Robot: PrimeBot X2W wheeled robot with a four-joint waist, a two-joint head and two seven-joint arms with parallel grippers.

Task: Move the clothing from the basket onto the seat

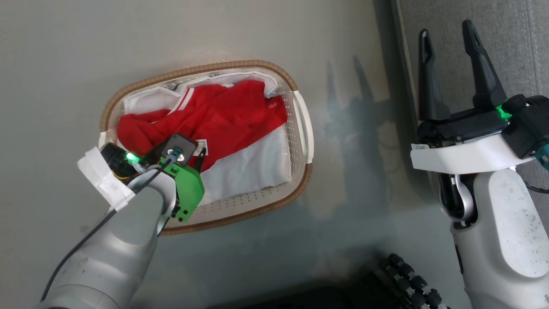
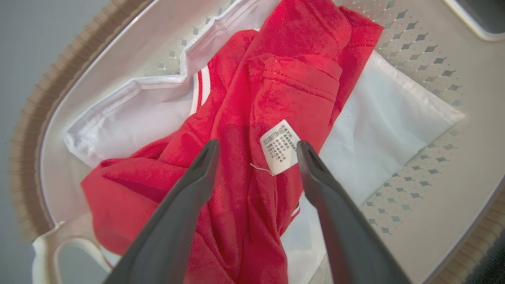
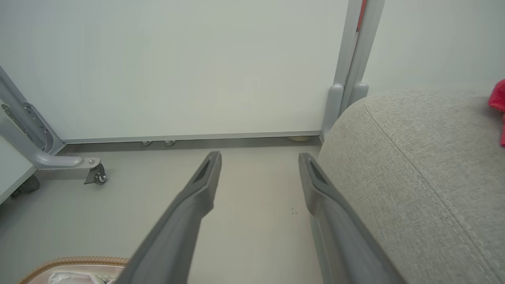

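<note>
Clothing (image 1: 223, 113) is lying in the basket (image 1: 201, 68); my left jaws and right jaws are gaping empty; a red piece (image 3: 498, 103) is perhaps resting on the seat (image 3: 414, 177).

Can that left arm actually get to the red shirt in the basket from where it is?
Probably yes. The left gripper hangs open right above the red clothing in the basket, a finger either side of its white tag; nothing covers it.

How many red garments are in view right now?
2. One garment lies crumpled in the basket under the open left pincer; another red piece shows at the seat edge. The basket may hide more.
</note>
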